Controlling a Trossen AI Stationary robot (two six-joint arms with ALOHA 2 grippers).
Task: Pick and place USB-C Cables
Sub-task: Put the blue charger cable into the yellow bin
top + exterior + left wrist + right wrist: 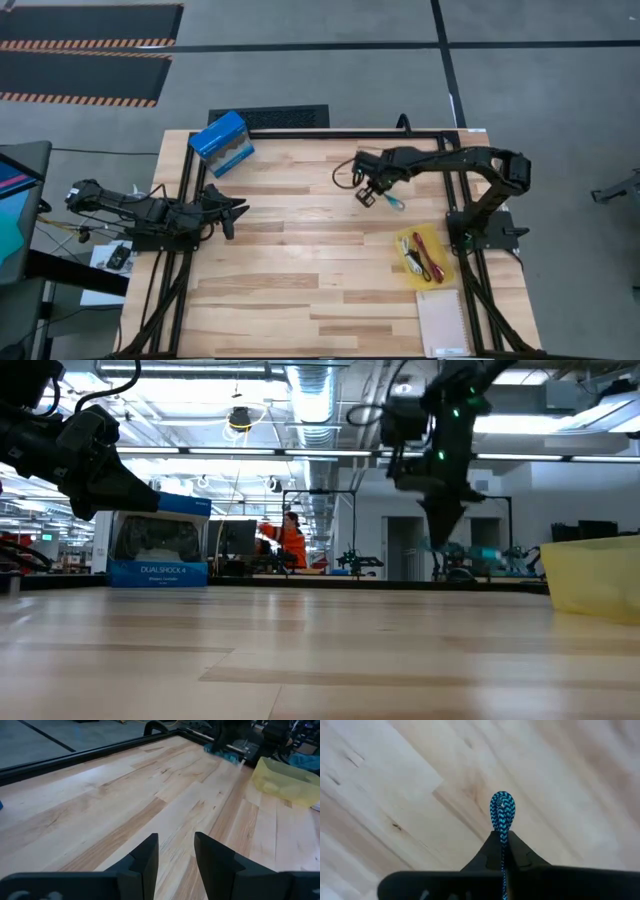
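My right gripper [368, 193] is shut on the teal-blue braided cable [396, 202] above the middle of the table, left of the yellow tray [447, 268]. A white cable [409, 256] and a dark red cable [424, 252] lie in that tray. I cannot make out the black cable. My left gripper [238, 212] waits open and empty at the table's left side, its fingers apart in the left wrist view [176, 855]. My right gripper pinches the teal-blue cable between its two fingers at a bend of the bundle; a small loop [502, 812] sticks out past the fingertips. The fingers point down at the table. The cable is clear of the wood below it, and its other end [400, 205] trails toward the tray.
A blue box [221, 143] stands at the table's far left; it also shows in the low view [160, 545]. A white pad [443, 322] lies at the near right, below the tray. Bare wood lies between the two arms. A person in orange [292, 540] stands far off in the room.
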